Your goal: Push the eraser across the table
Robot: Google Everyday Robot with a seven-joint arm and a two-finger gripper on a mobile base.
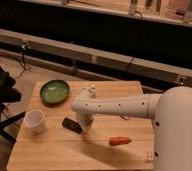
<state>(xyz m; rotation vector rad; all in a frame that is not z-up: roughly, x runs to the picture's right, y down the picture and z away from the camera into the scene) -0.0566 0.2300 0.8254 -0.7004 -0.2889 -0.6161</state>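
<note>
Eraser (pixel 71 124) sits center-left of the frame on the table (pixel 49 155), long axis running upper left to lower right. Gripper (pixel 86 126) points down just beside its right end, maybe touching. We can't tell if it's open or closed tbh. So imo we'd push leftward, w/ the white cup (pixel 34 120) right in that path.

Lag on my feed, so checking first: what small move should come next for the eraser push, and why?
Probably nudge the gripper slightly into the eraser, toward the white cup. The gripper sits low over the table beside the eraser, on its far side from the white cup, with bare wood between the two.
</note>
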